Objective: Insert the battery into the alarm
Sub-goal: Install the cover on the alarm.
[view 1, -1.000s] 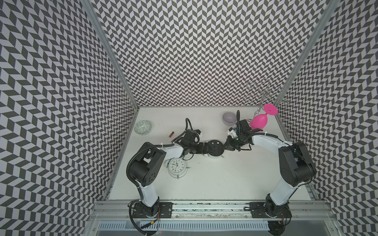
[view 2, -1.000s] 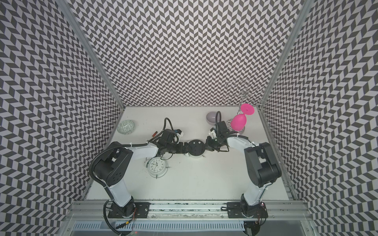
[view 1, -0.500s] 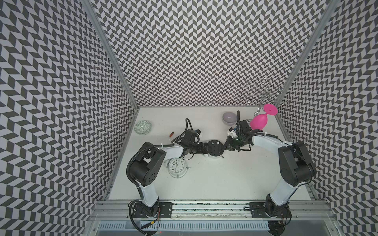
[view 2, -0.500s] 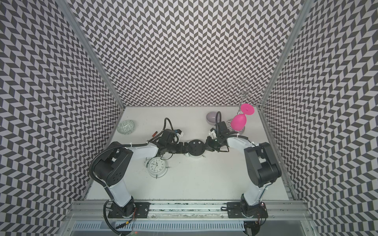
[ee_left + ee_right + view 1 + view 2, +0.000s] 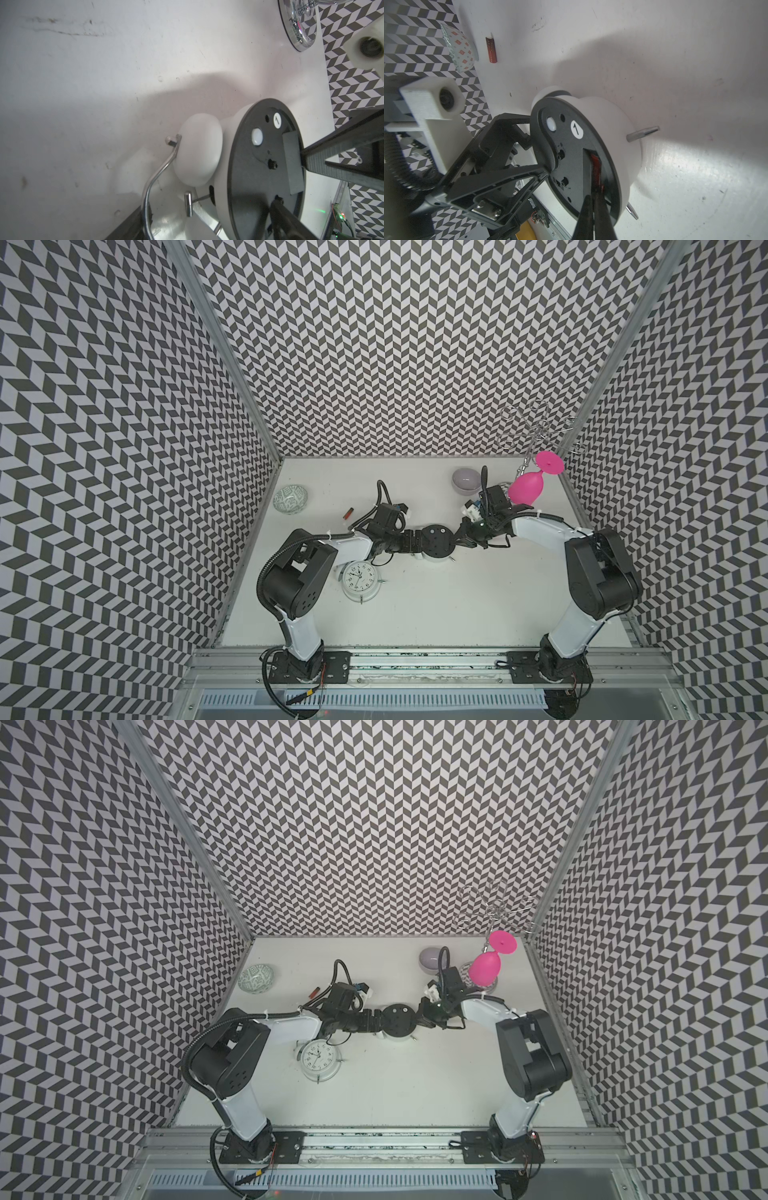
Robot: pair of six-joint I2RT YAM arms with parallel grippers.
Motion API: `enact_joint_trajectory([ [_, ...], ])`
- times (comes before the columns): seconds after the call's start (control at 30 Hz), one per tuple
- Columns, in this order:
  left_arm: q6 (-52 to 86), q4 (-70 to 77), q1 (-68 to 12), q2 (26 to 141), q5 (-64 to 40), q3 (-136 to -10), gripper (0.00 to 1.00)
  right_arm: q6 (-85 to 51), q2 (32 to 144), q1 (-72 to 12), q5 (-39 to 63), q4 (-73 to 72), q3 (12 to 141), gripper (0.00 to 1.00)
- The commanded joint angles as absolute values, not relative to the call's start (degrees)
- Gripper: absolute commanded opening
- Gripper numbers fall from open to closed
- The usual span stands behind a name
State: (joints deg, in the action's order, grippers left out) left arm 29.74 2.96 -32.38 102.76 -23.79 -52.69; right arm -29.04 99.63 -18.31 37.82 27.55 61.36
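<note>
Nothing has moved: your left claw [image 5: 538, 158] still grasps the alarm [image 5: 602, 124] by its rim, back up, mid-table [image 5: 415, 614]; your right claw [image 5: 593, 199] pinches the battery [image 5: 596, 168] in its slot [image 5: 586, 154].

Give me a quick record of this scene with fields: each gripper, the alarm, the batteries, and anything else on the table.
Left gripper: clamped on the alarm at its rim, black back exposed
Right gripper: shut on a red battery in the open compartment
Spare battery: lying on the table by the patterned bowl
Second clock: face up on the table
</note>
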Motion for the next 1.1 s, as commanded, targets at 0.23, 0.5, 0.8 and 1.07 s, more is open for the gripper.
enact_joint_trajectory([
  [0.23, 30.1, 2.5, -32.8, 104.5, -23.3, -53.0, 0.88, -31.0, 97.5, -18.3, 38.1, 21.8, 58.9, 0.0],
  [0.5, 30.1, 2.5, -32.8, 104.3, -23.3, -53.0, 0.88, -30.3, 97.9, -18.3, 37.5, 23.6, 59.2, 0.15],
  [0.8, 30.1, 2.5, -32.8, 104.3, -23.4, -53.0, 0.88, -28.8, 97.1, -18.3, 33.4, 28.5, 61.9, 0.32],
  [1.07, 30.1, 2.5, -32.8, 104.3, -23.4, -52.9, 0.88, -28.6, 96.4, -18.3, 32.9, 30.1, 63.6, 0.37],
])
